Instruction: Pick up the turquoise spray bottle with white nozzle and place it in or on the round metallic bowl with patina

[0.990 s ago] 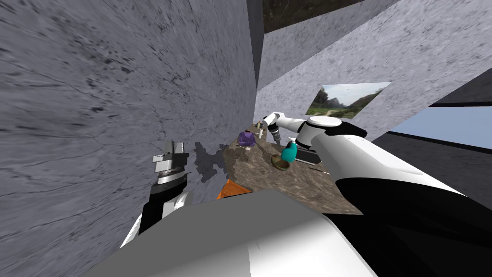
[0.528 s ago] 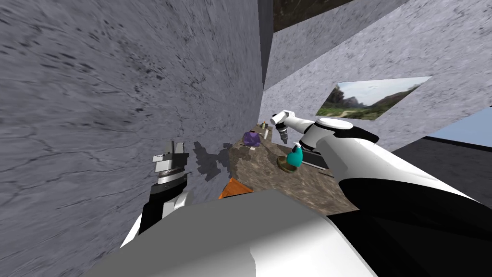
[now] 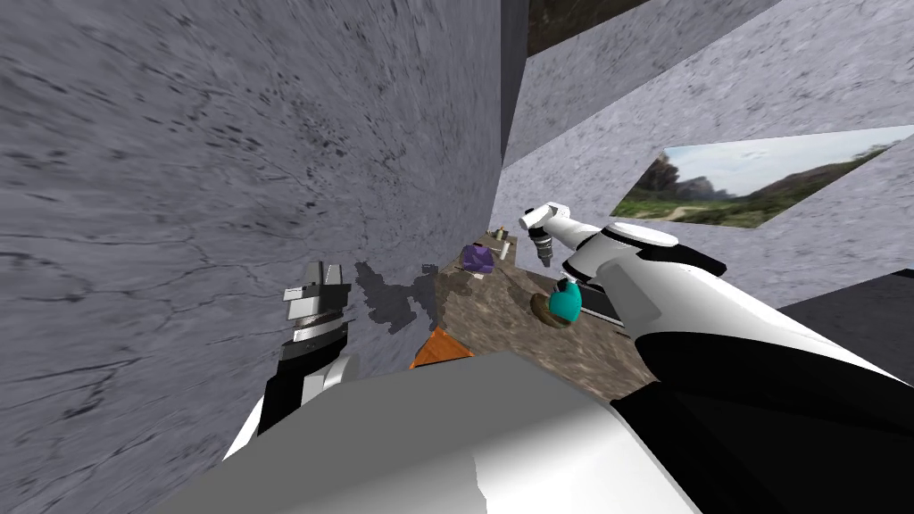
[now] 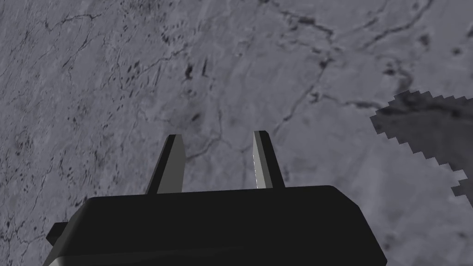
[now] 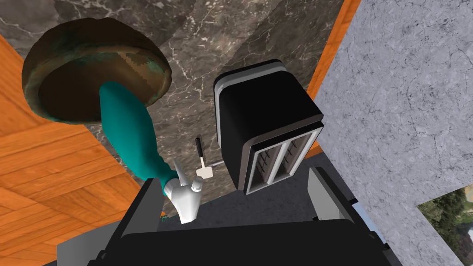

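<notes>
The turquoise spray bottle [image 5: 131, 138] with a white nozzle [image 5: 184, 201] leans at a tilt in the round brown bowl with green patina [image 5: 69, 78] on a dark marble counter [image 5: 194, 51]. In the head view the bottle [image 3: 565, 302] and bowl [image 3: 542, 309] sit near the counter's right side. My right gripper [image 5: 238, 203] hangs above them, open, its fingers wide apart and holding nothing; the nozzle is close beside one finger. In the head view the right gripper [image 3: 544, 259] is raised behind the bottle. My left gripper [image 4: 216, 159] [image 3: 323, 275] is held near a grey wall, open and empty.
A black two-slot toaster [image 5: 268, 134] stands on the counter beside the bowl, with a small dark-handled utensil [image 5: 201, 159] between them. A purple object [image 3: 479, 259] and small items lie farther back. An orange wooden floor [image 5: 41, 161] borders the counter. Grey walls close in on both sides.
My head view has swung, shifting everything to the right. The right gripper has lifted a little farther from the bottle, which stays in the bowl. The left arm has not moved.
</notes>
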You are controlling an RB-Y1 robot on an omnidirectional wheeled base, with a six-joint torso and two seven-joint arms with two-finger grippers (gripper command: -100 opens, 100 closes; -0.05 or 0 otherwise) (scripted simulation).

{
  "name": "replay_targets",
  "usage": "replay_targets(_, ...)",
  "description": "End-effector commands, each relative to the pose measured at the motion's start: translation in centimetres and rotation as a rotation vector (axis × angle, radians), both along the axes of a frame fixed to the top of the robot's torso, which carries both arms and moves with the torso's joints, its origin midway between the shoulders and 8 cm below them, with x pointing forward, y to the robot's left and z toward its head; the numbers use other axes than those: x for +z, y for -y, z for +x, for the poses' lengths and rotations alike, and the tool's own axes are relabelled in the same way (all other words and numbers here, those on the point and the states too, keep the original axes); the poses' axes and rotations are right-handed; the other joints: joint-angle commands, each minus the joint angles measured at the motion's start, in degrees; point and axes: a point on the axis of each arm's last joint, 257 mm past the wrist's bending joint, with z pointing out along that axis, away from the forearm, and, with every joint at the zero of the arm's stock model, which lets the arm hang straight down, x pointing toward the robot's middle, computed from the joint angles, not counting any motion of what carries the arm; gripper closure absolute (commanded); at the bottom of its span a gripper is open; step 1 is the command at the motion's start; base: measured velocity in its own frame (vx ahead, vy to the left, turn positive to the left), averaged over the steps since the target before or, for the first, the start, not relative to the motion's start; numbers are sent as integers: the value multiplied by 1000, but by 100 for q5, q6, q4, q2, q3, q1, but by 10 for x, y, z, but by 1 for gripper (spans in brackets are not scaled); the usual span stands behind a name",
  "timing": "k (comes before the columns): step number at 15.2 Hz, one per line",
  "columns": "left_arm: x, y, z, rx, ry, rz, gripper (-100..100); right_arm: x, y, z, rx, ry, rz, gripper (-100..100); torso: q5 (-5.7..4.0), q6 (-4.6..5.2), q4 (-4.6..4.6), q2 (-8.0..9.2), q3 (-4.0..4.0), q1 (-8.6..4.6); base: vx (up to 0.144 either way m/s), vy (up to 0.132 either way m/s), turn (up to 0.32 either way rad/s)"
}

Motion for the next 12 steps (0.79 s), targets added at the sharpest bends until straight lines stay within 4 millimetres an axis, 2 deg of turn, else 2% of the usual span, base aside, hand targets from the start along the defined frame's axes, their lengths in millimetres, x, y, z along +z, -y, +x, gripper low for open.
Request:
replay_targets(1,0,0,0,0,0,0,0,10,4,2,-7,29,-15,-100,0,0,0,0,0,0,1,-1,-14)
replay_targets(4,0,0,0,0,0,0,0,14,0,7,-4,59,6,-100,-5,0,-1,-4,-2,-17,1,-10,6)
replay_targets(5,0,0,0,0,0,0,0,28,-1,2,-7,54,-4,-100,-5,0,-2,-4,-3,-18,7,-8,52)
replay_targets(8,0,0,0,0,0,0,0,49,-3,-5,-13,57,-11,-100,-3,-2,-1,-9,-5,-16,19,-9,67)
replay_targets(12,0,0,0,0,0,0,0,69,-6,-13,-20,58,-16,-100,-4,-1,-3,-11,-6,-16,17,-7,43)
